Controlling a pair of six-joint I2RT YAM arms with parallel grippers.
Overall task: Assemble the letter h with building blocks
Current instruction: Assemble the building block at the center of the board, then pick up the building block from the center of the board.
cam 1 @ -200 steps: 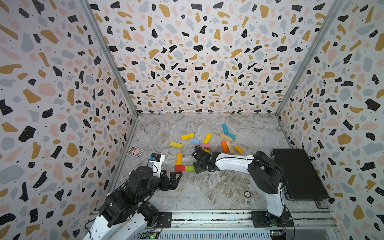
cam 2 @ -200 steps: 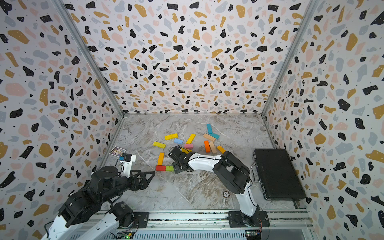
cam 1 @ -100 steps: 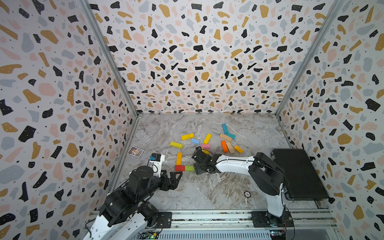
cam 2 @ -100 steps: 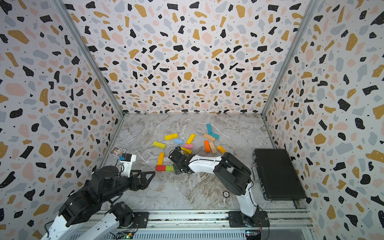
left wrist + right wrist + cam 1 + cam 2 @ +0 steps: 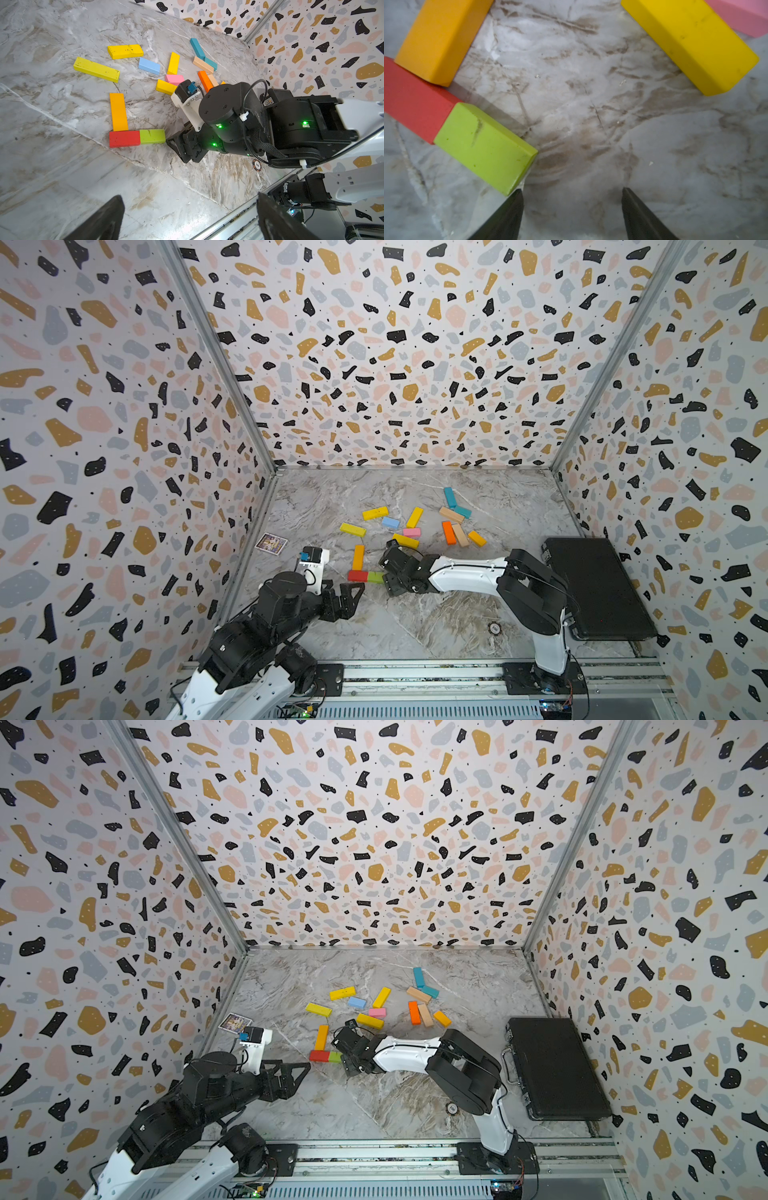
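An orange bar [image 5: 358,557] stands end-on against a red block [image 5: 358,576], and a green block [image 5: 376,577] lies flush beside the red one, together forming an L. My right gripper [image 5: 572,190] is open and low over the marble, empty. One of its fingertips [image 5: 517,195] is at the green block's [image 5: 483,147] near corner. A yellow bar [image 5: 689,43] and a pink block [image 5: 741,16] lie just beyond it. Several loose building blocks [image 5: 448,532] are scattered farther back. My left gripper [image 5: 353,597] hangs wide open and empty at the front left.
A picture card [image 5: 271,542] lies by the left wall. A black case [image 5: 598,589] fills the right side of the floor. A small round token [image 5: 493,628] sits near the right arm's base. Patterned walls close in three sides, with a metal rail [image 5: 415,672] in front.
The right gripper's jaws have spread a little wider beside the green block. The red and green blocks have shifted slightly left; the left arm and the other blocks have not moved.
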